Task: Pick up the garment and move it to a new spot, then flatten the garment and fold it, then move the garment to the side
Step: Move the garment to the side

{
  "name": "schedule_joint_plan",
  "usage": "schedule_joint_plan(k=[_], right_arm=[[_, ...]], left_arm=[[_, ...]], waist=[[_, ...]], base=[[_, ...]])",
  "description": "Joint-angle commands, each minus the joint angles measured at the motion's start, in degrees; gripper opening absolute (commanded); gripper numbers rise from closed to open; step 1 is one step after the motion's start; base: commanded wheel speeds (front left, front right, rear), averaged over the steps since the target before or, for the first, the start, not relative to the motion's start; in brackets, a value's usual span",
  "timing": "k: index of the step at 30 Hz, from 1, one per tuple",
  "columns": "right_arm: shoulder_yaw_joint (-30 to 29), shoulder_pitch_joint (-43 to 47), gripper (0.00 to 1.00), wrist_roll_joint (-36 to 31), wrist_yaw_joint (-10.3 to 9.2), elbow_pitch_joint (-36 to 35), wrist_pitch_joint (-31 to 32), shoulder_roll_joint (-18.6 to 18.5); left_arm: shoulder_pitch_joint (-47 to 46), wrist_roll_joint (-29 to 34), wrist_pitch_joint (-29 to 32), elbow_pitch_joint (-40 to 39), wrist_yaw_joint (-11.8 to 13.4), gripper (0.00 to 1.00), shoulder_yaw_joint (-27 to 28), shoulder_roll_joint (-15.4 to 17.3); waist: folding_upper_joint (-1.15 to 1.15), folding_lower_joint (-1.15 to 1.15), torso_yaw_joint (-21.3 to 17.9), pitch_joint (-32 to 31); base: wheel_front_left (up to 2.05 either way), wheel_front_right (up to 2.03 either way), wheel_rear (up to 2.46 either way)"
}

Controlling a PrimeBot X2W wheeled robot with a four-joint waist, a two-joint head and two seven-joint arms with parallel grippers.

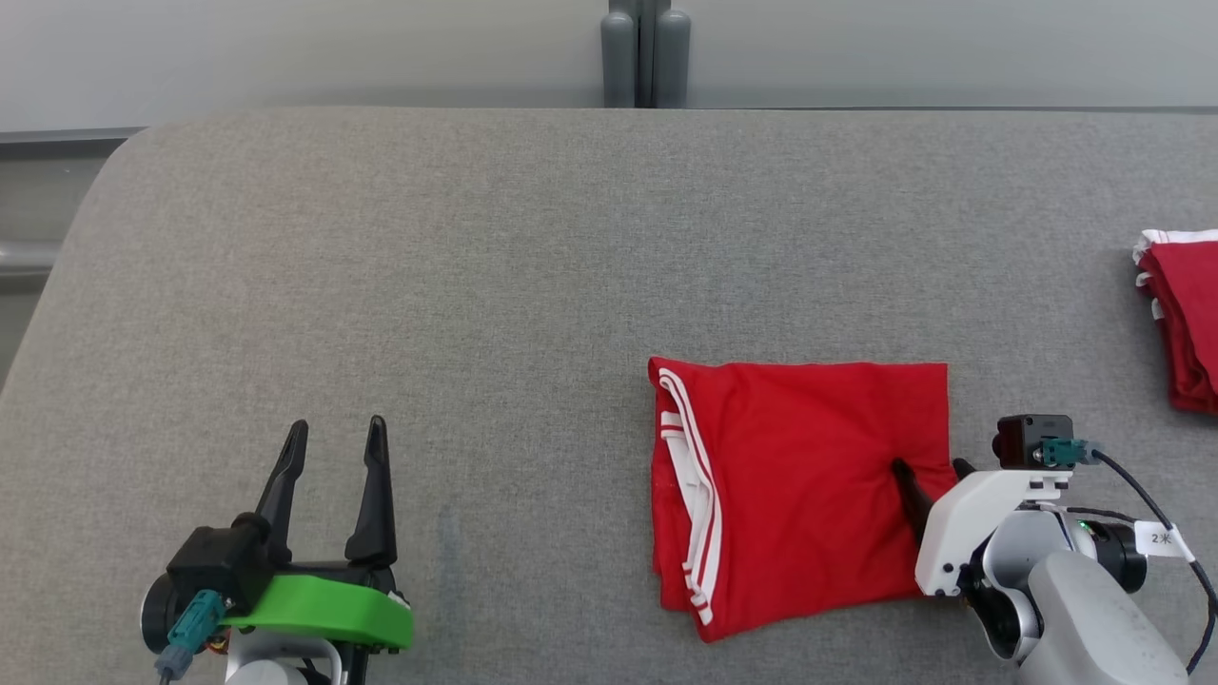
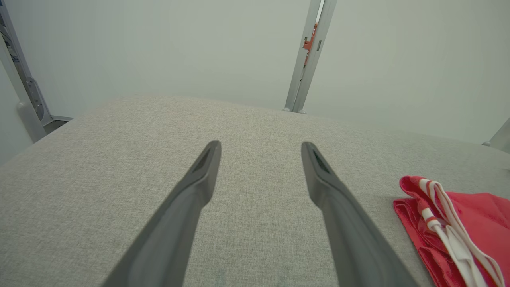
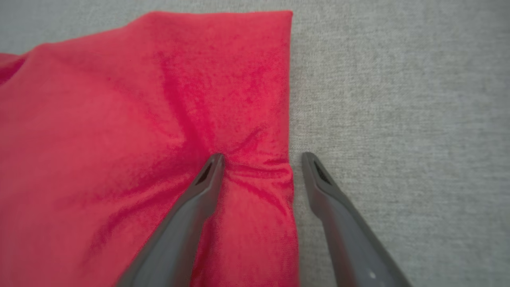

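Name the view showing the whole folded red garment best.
Head view: the garment lies whole, its right edge partly hidden by the right gripper. Left wrist view catches its striped corner; right wrist view, a close-up of its plain edge straddled by the right gripper.

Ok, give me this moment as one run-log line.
garment: folded, flat on table | right pincer: open, straddling garment's right edge | left pincer: open, apart from garment

- Light: bright, even, diffuse; no glare.
- Shadows: faint and soft; slight shading in creases of the garment (image 3: 223, 119).
- Focus: head view sharp; right wrist view soft, cloth weave blurred.
- Distortion: left wrist view bows the counter (image 2: 255, 119) edge.
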Motion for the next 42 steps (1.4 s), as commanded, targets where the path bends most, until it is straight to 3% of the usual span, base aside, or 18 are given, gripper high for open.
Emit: schedule_joint_plan(k=[1,2,3,4,12,18,22,29,36,42], right_arm=[[2.05,1.04,1.0,0.67,0.09,2.87,2.99,1.14],[2.59,0.98,0.93,0.86,0.14,3.34,4.02,0.76],[3.44,0.7,0.27,0.48,0.19,3.46,4.88,-0.29],[4.22,0.32,0.0,-0.08,0.12,3.45,5.64,-1.52],[11.57,-7.27,0.0,-2.77,-0.12,-2.43,10.31,-11.02],[19.68,-17.29,0.0,-2.65,-0.04,-9.37,15.75,-17.99],[21.54,-22.92,0.0,-0.59,-0.04,-11.96,18.58,-20.77],[20.41,-27.9,0.0,-0.21,-0.04,-14.53,20.62,-25.92],[15.19,-29.37,0.0,-1.09,-0.04,-19.33,22.94,-31.18],[10.97,-27.77,0.0,-1.4,-0.04,-22.12,24.09,-35.02]], left_arm=[[-0.77,-0.07,0.02,-0.08,-0.14,1.0,-0.01,0.13],[-0.87,-0.18,0.02,-0.07,-0.14,1.0,-0.11,0.12],[-1.02,-0.42,0.02,-0.09,-0.14,1.0,-0.27,0.12],[-1.17,-0.78,0.02,-0.16,-0.15,1.0,-0.34,0.13],[-1.32,-1.2,0.02,-0.76,0.35,1.0,-0.68,0.12],[-2.56,-1.41,0.02,-1.9,0.82,1.0,-0.12,0.13],[-4.11,-0.23,0.02,-2.94,0.57,1.0,1.06,0.12],[-7.09,1.34,0.02,-5.48,0.32,1.0,2.11,0.13],[-9.0,3.61,0.02,-7.92,-0.05,1.0,3.08,0.14],[-10.46,4.52,0.02,-8.8,-0.16,1.0,2.13,0.14]], waist=[[0.0,0.0,0.65,0.41],[0.0,0.0,0.89,0.43],[0.0,0.0,1.19,0.49],[0.0,0.0,1.46,0.55],[0.0,0.0,1.2,1.47],[0.0,0.0,-1.14,3.51],[0.0,0.0,-3.92,5.6],[0.0,0.0,-8.34,9.38],[0.0,0.0,-12.59,12.4],[0.0,0.0,-14.0,15.17]], base=[[0.0,0.0,0.0],[0.0,0.0,0.0],[0.0,0.0,0.0],[0.0,0.0,0.0],[0.0,0.0,0.0],[0.0,0.0,0.0],[0.0,0.0,0.0],[0.0,0.0,0.0],[0.0,0.0,0.0],[0.0,0.0,0.0]])
